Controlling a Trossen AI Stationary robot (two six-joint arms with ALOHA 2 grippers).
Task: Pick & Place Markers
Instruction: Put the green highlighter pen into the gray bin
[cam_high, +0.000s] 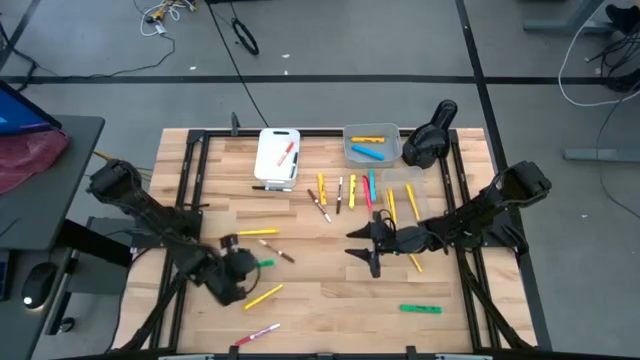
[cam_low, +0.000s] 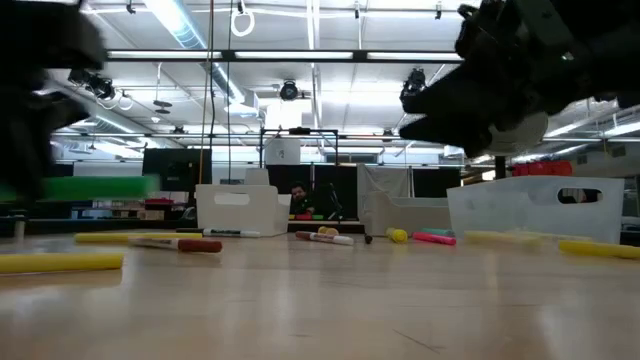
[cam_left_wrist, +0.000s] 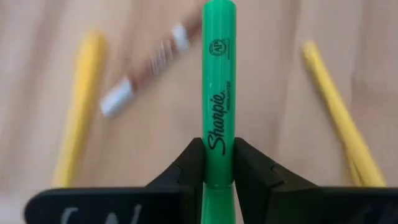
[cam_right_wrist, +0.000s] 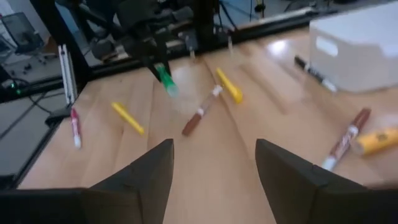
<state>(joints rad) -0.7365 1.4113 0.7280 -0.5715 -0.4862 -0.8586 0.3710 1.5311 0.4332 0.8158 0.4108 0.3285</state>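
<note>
The left gripper (cam_left_wrist: 218, 168) is clamped across the slim green plastic highlighter (cam_left_wrist: 218, 93), lifted above the wooden table (cam_high: 330, 290), its long axis pointing straight ahead of the fingers, while the right gripper (cam_right_wrist: 214, 165) waits nearby with fingers apart.
</note>
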